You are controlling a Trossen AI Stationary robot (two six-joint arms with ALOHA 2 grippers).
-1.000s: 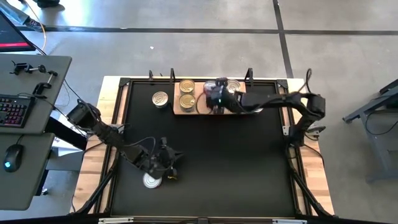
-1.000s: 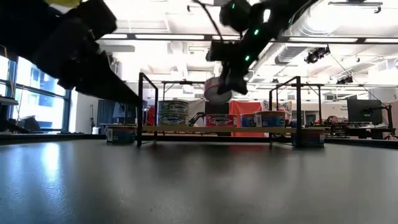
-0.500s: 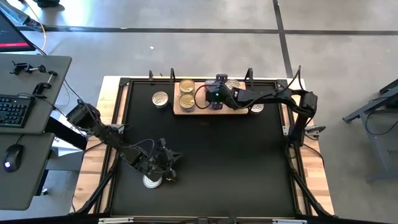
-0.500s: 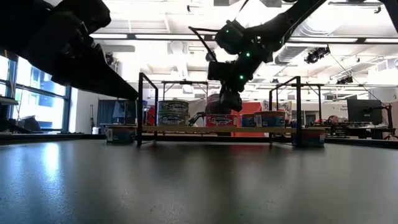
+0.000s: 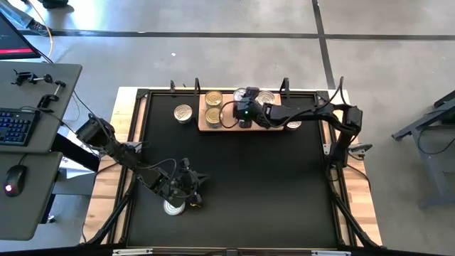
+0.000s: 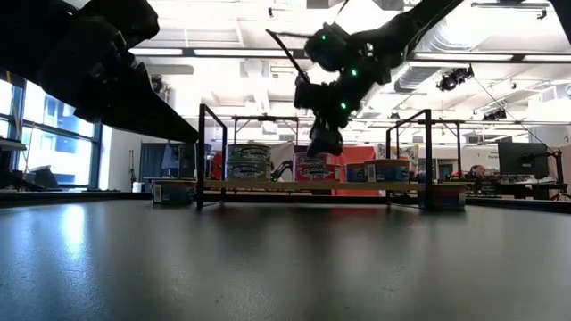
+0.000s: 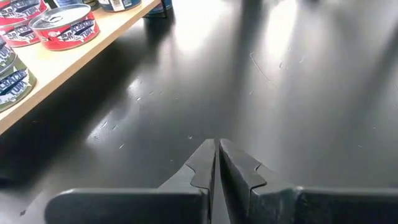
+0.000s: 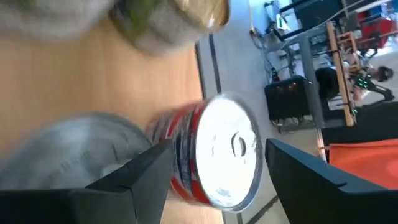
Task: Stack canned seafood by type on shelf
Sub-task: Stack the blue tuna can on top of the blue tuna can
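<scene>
Right gripper (image 5: 244, 114) parked over the shelf (image 5: 229, 126) at the far side of the tabletop (image 5: 242, 185), approx mid-board. Fingers (image 8: 149, 177) spread apart w/ a red-label tin (image 8: 214, 158) sitting between them on the wood, lid silver; looks like no contact w/ either finger, though blurry so hard to swear by it. Two gold-lid tins (image 5: 213, 107) on the shelf's left part, one behind the other, plus a silver-lid tin (image 5: 267, 97) just right of the gripper and another (image 5: 293, 125) near the shelf's right end, half hidden under the arm. One silver tin (image 5: 183, 112) off the board, on the black mat just left of it. Left gripper (image 5: 190, 190) low over the mat near the front-left, fingers (image 7: 239, 168) pressed together on nothing, w/ one more silver tin (image 5: 173, 207) right beside it on the mat. Low view: red tin standing on the board directly under the right gripper.
</scene>
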